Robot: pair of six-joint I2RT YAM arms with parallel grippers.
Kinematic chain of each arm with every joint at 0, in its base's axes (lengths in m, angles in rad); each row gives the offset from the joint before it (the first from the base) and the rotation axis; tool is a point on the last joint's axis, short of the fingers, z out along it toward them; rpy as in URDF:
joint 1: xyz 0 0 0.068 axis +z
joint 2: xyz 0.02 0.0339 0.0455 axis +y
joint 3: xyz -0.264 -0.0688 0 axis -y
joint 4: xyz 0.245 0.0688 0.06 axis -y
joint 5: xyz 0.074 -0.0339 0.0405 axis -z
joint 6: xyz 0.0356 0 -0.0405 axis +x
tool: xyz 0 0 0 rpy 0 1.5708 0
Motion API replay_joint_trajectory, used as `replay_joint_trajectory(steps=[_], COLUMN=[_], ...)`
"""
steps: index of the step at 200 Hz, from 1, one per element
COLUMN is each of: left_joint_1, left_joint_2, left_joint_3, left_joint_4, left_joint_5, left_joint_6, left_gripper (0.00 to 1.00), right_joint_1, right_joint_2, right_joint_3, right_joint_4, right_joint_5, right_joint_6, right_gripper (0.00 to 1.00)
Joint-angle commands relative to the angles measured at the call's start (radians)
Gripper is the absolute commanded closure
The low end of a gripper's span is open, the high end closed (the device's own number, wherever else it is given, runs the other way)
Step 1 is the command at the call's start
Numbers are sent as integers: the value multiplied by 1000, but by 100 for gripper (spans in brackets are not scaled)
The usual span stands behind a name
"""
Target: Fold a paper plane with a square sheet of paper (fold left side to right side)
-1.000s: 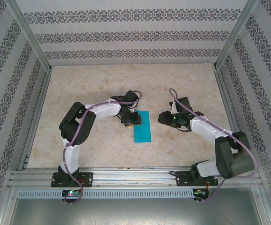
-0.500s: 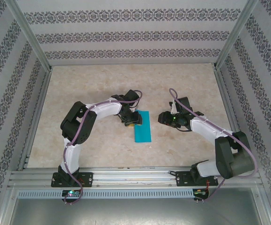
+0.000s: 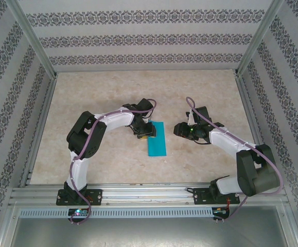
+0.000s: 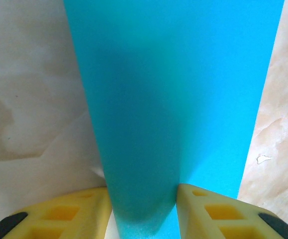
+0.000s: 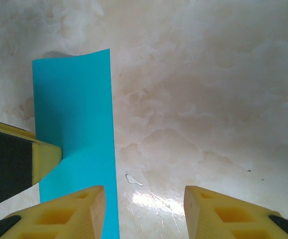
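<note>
- 1 left gripper point(image 4: 141, 211): clamped on square sheet of paper point(image 3: 156, 141), long axis 12 to 6 o'clock.
- 1 right gripper point(image 5: 144, 209): jaws apart, empty; paper at its 9 o'clock.

The table point(image 3: 200, 87) is a pale beige slab with a cloudy, marbled pattern. Directly on it lies the square sheet of paper point(image 3: 156, 139), about midway between left and right and somewhat nearer the near edge than the far one. The turquoise-blue sheet shows as a narrow strip running near to far. One long side arches up off the surface and the other lies flat. A small white speck point(image 5: 133, 179) sits on the table just beside the flat edge.
</note>
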Motion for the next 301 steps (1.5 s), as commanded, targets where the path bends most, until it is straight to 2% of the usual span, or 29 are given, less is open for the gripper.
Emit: replay_joint_trajectory(steps=[1, 151, 191, 235, 273, 301], left_joint_1=[-46, -45, -46, -46, -46, -46], left_joint_2=[113, 120, 121, 121, 122, 121], left_joint_3=[-56, -51, -50, -50, -49, -49], left_joint_4=[57, 54, 52, 50, 50, 50], left_joint_5=[1, 8, 7, 8, 9, 10], left_joint_6=[-16, -16, -16, -14, -14, -14], left_gripper=[59, 59, 59, 59, 59, 59], right_joint_1=[-9, 23, 74, 122, 139, 144], right_joint_2=[-7, 57, 150, 230, 280, 299], right_joint_3=[-7, 21, 48, 72, 81, 76], right_joint_4=[-12, 16, 101, 149, 149, 147], right_joint_5=[-20, -124, -230, -223, -218, -209], right_joint_6=[-10, -1, 45, 79, 81, 82], right_gripper=[54, 55, 67, 83, 91, 92])
